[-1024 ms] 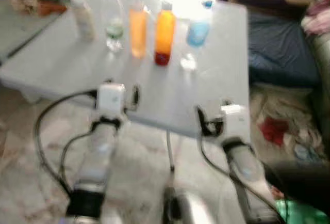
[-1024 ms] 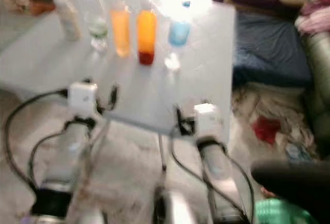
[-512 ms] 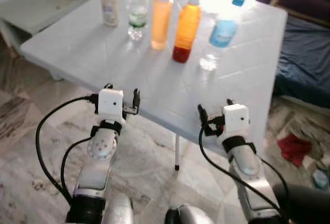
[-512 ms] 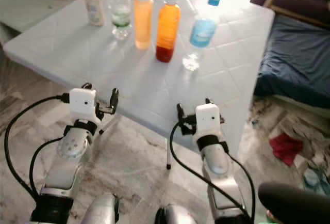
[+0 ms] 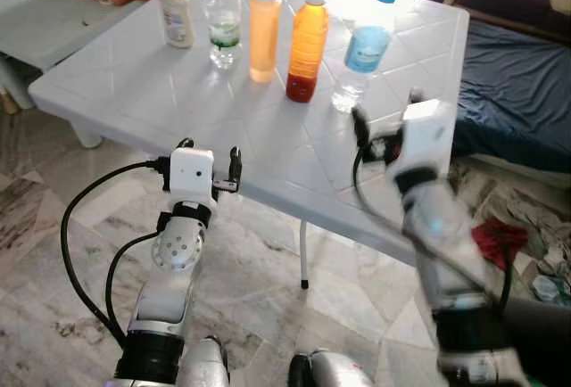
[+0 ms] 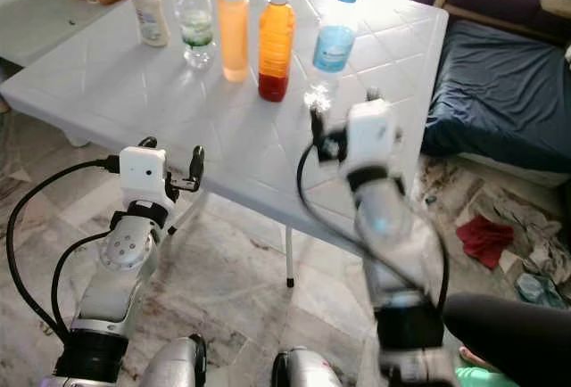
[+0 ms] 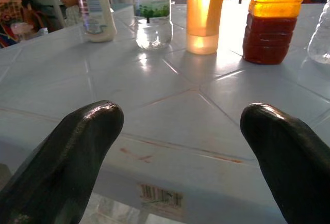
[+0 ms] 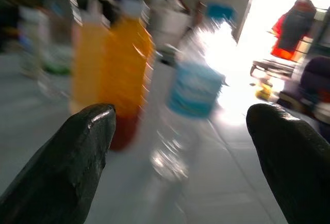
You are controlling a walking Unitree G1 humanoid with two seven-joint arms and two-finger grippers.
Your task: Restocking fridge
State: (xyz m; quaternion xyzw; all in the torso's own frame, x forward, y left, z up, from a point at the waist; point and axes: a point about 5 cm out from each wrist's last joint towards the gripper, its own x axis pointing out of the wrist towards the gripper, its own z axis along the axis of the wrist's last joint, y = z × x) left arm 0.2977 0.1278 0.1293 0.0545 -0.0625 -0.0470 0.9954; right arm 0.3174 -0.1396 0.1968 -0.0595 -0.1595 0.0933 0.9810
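Right gripper [image 8: 180,126] faces the blue-labelled water bottle [image 8: 193,95], fingers spread; left gripper [image 7: 180,126] sits at the table [image 5: 268,137] edge, likewise spread. Both hold nothing.

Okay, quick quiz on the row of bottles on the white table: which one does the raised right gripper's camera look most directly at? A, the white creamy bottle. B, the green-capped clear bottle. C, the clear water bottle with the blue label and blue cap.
C: the water bottle with the blue label sits between the open fingers of the right gripper, on the white table.

Bottles [image 5: 307,42] in row on table [image 5: 134,84]
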